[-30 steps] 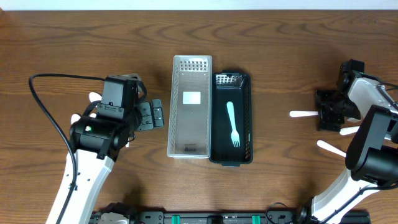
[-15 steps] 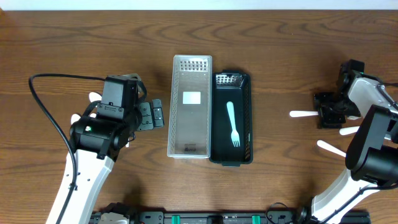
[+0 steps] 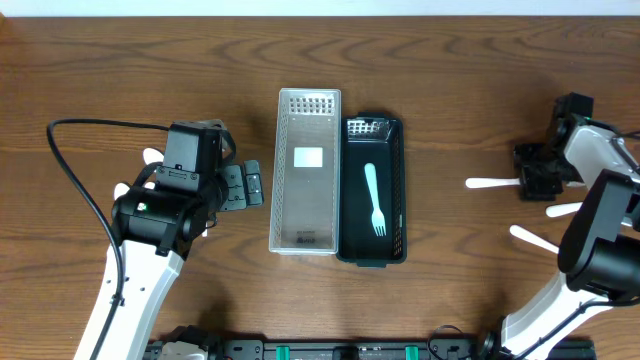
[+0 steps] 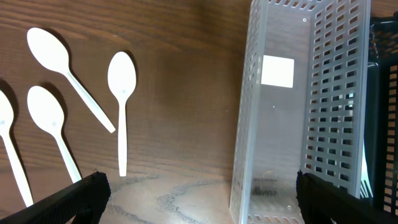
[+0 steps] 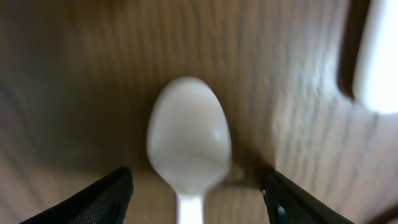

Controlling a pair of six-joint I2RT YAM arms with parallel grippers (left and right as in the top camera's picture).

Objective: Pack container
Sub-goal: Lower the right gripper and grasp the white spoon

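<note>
A white perforated container (image 3: 306, 170) and a black container (image 3: 373, 235) stand side by side at mid-table; a pale fork (image 3: 374, 198) lies in the black one. My left gripper (image 3: 245, 186) is open and empty just left of the white container (image 4: 298, 112), with several white spoons (image 4: 121, 81) on the table to its left. My right gripper (image 3: 533, 172) is open at the far right. A white spoon (image 5: 189, 137) lies on the table there, its handle running between the fingers (image 5: 93, 199); it also shows overhead (image 3: 488, 183).
Two more white utensils (image 3: 562, 210) (image 3: 530, 238) lie near the right gripper; one shows at the right wrist view's edge (image 5: 379, 56). A black cable (image 3: 70, 170) loops left of the left arm. The black container's wall (image 4: 385, 93) is beyond the white one.
My right gripper has shifted slightly to the right and a little toward the table's back. The left arm, containers and fork have not moved.
</note>
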